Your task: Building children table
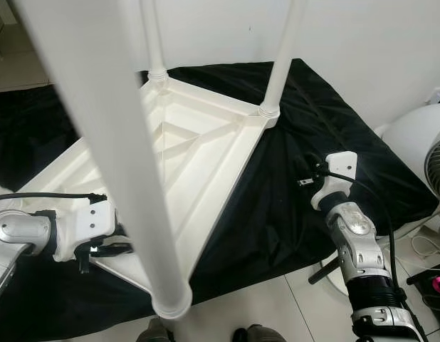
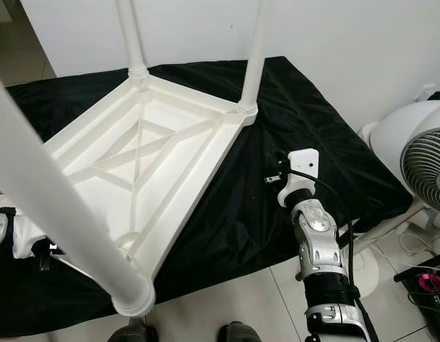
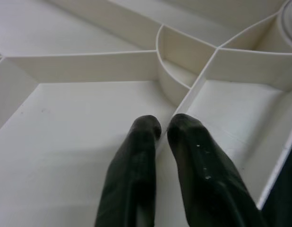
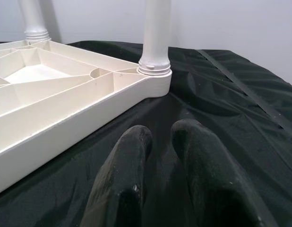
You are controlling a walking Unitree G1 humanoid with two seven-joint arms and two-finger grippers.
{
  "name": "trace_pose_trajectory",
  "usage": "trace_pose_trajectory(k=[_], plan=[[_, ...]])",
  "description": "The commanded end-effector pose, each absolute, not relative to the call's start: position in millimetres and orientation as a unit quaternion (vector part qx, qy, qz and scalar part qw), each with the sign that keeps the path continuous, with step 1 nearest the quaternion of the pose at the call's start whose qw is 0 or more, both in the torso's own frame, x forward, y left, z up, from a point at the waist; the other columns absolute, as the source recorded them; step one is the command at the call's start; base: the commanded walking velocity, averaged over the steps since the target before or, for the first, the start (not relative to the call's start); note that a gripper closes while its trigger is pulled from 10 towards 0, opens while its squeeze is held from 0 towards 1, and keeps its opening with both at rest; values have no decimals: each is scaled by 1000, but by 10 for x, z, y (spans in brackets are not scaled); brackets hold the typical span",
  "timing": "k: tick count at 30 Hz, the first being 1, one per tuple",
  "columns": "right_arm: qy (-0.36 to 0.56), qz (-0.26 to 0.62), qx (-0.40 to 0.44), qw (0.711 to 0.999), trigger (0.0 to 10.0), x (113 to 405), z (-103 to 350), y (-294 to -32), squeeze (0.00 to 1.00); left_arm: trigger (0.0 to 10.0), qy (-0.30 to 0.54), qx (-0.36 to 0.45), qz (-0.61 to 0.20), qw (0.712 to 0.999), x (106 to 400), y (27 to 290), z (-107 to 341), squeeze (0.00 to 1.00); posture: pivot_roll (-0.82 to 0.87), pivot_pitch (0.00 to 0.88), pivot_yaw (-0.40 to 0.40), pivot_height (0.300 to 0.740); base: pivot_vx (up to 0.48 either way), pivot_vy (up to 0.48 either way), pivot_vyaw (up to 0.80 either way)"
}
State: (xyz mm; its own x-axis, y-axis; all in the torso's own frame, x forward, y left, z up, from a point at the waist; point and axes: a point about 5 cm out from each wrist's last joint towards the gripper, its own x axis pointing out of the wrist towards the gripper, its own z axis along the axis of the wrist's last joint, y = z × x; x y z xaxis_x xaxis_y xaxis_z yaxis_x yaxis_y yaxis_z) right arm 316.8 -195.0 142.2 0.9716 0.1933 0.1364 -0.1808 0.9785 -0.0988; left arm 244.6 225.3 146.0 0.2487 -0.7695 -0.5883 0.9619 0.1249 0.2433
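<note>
A white plastic children's table (image 2: 110, 153) lies upside down on a black cloth (image 1: 291, 214), its ribbed underside facing up. Three white legs stand in its corner sockets: one close to the camera (image 1: 120, 142) and two at the far side (image 1: 280, 64) (image 1: 152, 35). My left gripper (image 1: 110, 249) is at the table's near left edge. Its shut fingertips (image 3: 145, 126) hover over a rib of the underside. My right gripper (image 2: 271, 177) is slightly open and holds nothing, low over the cloth to the right of the table. In the right wrist view it (image 4: 160, 135) points at a far leg (image 4: 155, 33).
A white standing fan (image 2: 419, 164) stands at the right beside the cloth, with cables and a pink object (image 2: 428, 281) on the tiled floor. A white wall runs behind the table. The cloth's front edge lies just beyond the near leg.
</note>
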Motion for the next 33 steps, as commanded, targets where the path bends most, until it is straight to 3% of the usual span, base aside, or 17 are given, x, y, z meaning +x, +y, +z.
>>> trace_pose_trajectory(k=[1, 10, 11, 13, 14, 15, 26, 27, 33], plan=[[-71, 91, -47, 992, 10000, 3148, 1404, -1960, 0, 0, 183, 274, -600, 729, 2399, 2252, 1362, 0, -17, 42, 16, 740, 0, 0, 0], [-71, 89, -48, 992, 10000, 3136, 1405, -1961, 0, 0, 177, 255, -614, 725, 2332, 2187, 1326, 0, -16, 60, 17, 740, 0, 0, 0], [-70, 87, -47, 993, 10000, 3133, 1397, -1961, 0, 9020, 164, 242, -610, 737, 2357, 2151, 1342, 0, -16, 60, 17, 740, 0, 0, 0], [-70, 87, -47, 993, 10000, 3133, 1397, -1961, 0, 9020, 164, 242, -610, 737, 2357, 2151, 1342, 0, -16, 60, 17, 740, 0, 0, 0], [-70, 87, -47, 993, 10000, 3132, 1394, -1960, 0, 10000, 159, 234, -609, 741, 2370, 2140, 1352, 518, -16, 60, 17, 740, 0, 0, 0], [-70, 86, -46, 993, 10000, 3131, 1395, -1958, 0, 10000, 154, 226, -607, 746, 2390, 2134, 1375, 1000, -14, 66, 17, 740, 0, 0, 0], [-79, 94, -45, 991, 10000, 3128, 1438, -1957, 0, 10000, 161, 209, -611, 746, 2435, 2239, 1463, 1000, -10, 69, 10, 740, 0, 0, 0], [-80, 96, -49, 991, 10000, 3121, 1448, -1964, 0, 10000, 165, 219, -608, 745, 2447, 2264, 1451, 0, -9, 70, 9, 740, 0, 0, 0], [-82, 116, -64, 988, 10000, 3100, 1483, -1950, 0, 10000, 187, 237, -602, 739, 2498, 2308, 1393, 0, -18, 73, 7, 740, 0, 0, 0]])
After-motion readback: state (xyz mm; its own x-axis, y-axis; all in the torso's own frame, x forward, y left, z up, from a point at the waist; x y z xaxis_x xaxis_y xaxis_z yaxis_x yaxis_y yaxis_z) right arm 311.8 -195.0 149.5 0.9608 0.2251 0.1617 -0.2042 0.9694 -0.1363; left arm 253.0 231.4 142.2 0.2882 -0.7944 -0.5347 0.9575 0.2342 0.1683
